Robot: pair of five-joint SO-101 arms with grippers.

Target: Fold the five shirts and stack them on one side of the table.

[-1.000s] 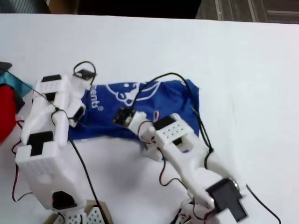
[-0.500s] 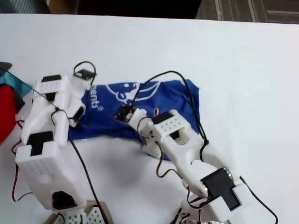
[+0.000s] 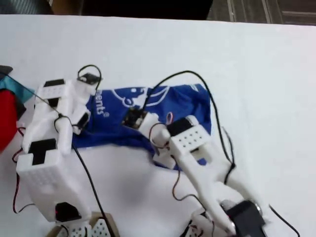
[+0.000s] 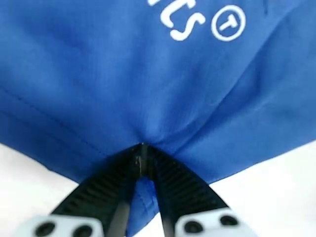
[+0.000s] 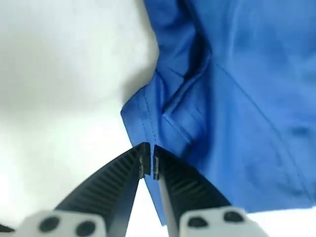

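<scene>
You have a white flat table under everything. On it, left of the frame's centre, lies a rumpled blue cloth shirt with white print. A red rounded object sits at the left edge.

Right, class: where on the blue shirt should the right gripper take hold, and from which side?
Probably the stitched hem corner of the blue shirt, approached from the bare table side: that edge lies free and slightly rumpled there. The right gripper sits at it; the left gripper pinches another edge.
</scene>
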